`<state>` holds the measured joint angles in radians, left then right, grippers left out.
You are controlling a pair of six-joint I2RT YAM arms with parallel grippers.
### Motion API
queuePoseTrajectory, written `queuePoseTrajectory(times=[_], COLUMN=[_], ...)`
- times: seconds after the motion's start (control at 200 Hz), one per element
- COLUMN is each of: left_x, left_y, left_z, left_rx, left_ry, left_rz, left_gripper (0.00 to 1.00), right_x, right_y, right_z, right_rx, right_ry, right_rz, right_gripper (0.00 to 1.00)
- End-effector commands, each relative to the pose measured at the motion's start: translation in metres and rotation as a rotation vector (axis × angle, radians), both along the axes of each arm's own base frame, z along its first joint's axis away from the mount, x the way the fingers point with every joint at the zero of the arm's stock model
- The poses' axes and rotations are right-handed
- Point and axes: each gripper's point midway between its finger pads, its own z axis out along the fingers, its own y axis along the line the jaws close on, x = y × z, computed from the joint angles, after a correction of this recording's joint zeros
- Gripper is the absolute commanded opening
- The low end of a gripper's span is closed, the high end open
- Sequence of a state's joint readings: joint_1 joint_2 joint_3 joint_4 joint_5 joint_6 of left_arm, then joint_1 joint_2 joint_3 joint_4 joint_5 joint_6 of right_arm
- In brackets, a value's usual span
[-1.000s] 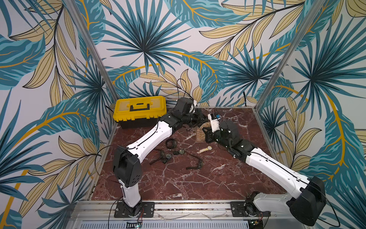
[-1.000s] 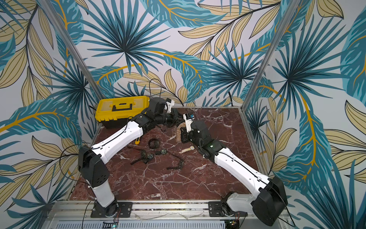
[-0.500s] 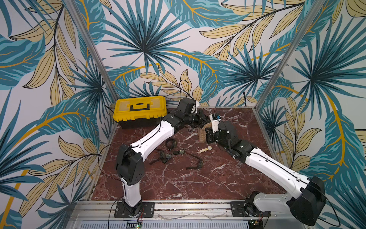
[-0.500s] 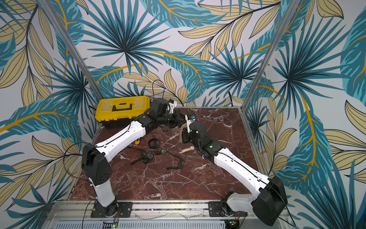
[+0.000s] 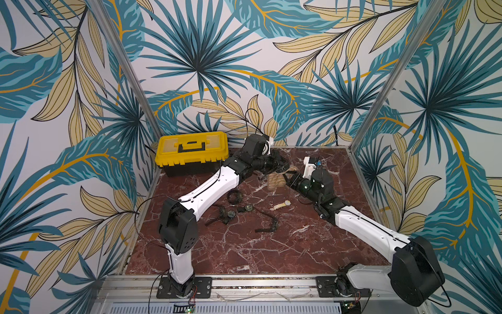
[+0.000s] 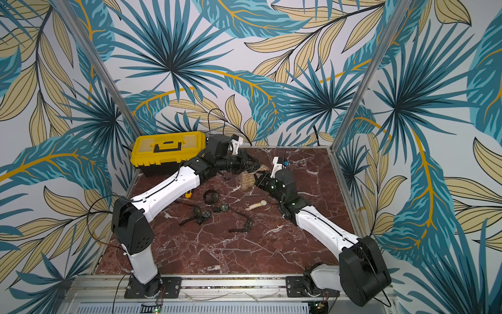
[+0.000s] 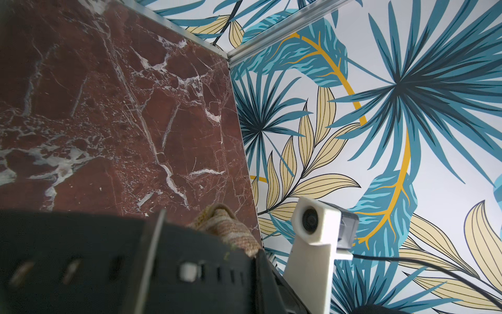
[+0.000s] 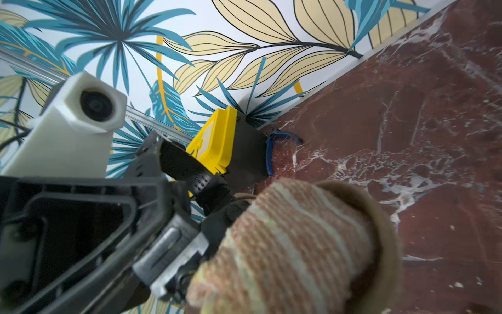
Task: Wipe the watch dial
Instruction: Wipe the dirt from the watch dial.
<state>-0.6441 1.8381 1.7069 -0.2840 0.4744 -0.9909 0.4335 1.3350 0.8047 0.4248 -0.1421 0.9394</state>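
Left claw (image 5: 284, 166): we see it pinching a black watch (image 8: 200, 180) by its strap, over the back half of the marble table (image 5: 244, 252).
Right claw (image 5: 289, 178): pinched on a striped cloth (image 5: 274, 181) that touches the watch.
Dial: hidden from us behind the cloth.
Other watches (image 5: 231, 214): lying mid-table.

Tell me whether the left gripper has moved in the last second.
Yes. In a top view the left gripper has shifted slightly away from the yellow toolbox, toward the cloth in the right gripper.
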Motion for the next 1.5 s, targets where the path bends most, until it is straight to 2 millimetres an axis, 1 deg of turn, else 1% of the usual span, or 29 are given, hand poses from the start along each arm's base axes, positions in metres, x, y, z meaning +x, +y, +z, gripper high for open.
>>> queuePoseTrajectory(times=[0.0, 0.085, 0.16, 0.255, 0.355, 0.456, 0.586, 0.666, 0.806, 0.951, 1.041, 1.157, 1.227, 1.272, 1.322, 1.387, 1.497], left_x=[-0.065, -0.064, -0.063, -0.061, -0.059, -0.055, -0.048, -0.045, -0.042, -0.042, -0.043, -0.043, -0.043, -0.043, -0.042, -0.039, -0.037], left_y=[-0.019, -0.018, -0.018, -0.017, -0.015, -0.009, -0.003, -0.002, -0.001, 0.001, 0.005, 0.009, 0.011, 0.012, 0.013, 0.014, 0.015], left_z=[-0.026, -0.028, -0.029, -0.032, -0.037, -0.044, -0.054, -0.059, -0.067, -0.076, -0.078, -0.076, -0.073, -0.072, -0.068, -0.065, -0.057], left_rx=[0.024, 0.031, 0.035, 0.038, 0.044, 0.049, 0.053, 0.055, 0.058, 0.065, 0.065, 0.059, 0.052, 0.047, 0.038, 0.025, -0.002], left_ry=[0.181, 0.178, 0.177, 0.185, 0.204, 0.235, 0.277, 0.296, 0.325, 0.354, 0.362, 0.363, 0.365, 0.365, 0.365, 0.364, 0.370], left_rz=[-0.208, -0.200, -0.194, -0.184, -0.168, -0.137, -0.097, -0.086, -0.072, -0.063, -0.061, -0.064, -0.069, -0.072, -0.074, -0.079, -0.095], left_gripper=[0.00, 0.00, 0.00, 0.00, 0.00, 0.00, 0.00, 0.00, 0.00, 0.00, 0.00, 0.00, 0.00, 0.00, 0.00, 0.00, 0.00], right_x=[-0.005, -0.007, -0.008, -0.007, -0.008, -0.011, -0.019, -0.027, -0.036, -0.034, -0.031, -0.026, -0.020, -0.017, -0.015, -0.015, -0.024], right_y=[0.010, 0.016, 0.015, 0.013, 0.015, 0.014, 0.000, -0.008, -0.018, -0.022, -0.028, -0.047, -0.060, -0.065, -0.068, -0.068, -0.068], right_z=[0.105, 0.113, 0.118, 0.115, 0.111, 0.101, 0.095, 0.100, 0.111, 0.116, 0.116, 0.105, 0.090, 0.079, 0.066, 0.050, 0.027], right_rx=[0.275, 0.328, 0.377, 0.379, 0.317, 0.173, -0.026, -0.093, -0.076, -0.014, -0.029, -0.103, -0.139, -0.149, -0.173, -0.221, -0.314], right_ry=[-0.294, -0.298, -0.324, -0.335, -0.343, -0.331, -0.355, -0.397, -0.447, -0.449, -0.446, -0.382, -0.302, -0.260, -0.207, -0.154, -0.091], right_rz=[0.085, 0.126, 0.134, 0.123, 0.132, 0.118, 0.067, 0.041, 0.009, -0.019, -0.056, -0.138, -0.181, -0.192, -0.198, -0.180, -0.134], right_gripper=[0.04, 0.04, 0.05, 0.05, 0.05, 0.05, 0.05, 0.05, 0.05, 0.05, 0.05, 0.05, 0.05, 0.05, 0.05, 0.05, 0.06])
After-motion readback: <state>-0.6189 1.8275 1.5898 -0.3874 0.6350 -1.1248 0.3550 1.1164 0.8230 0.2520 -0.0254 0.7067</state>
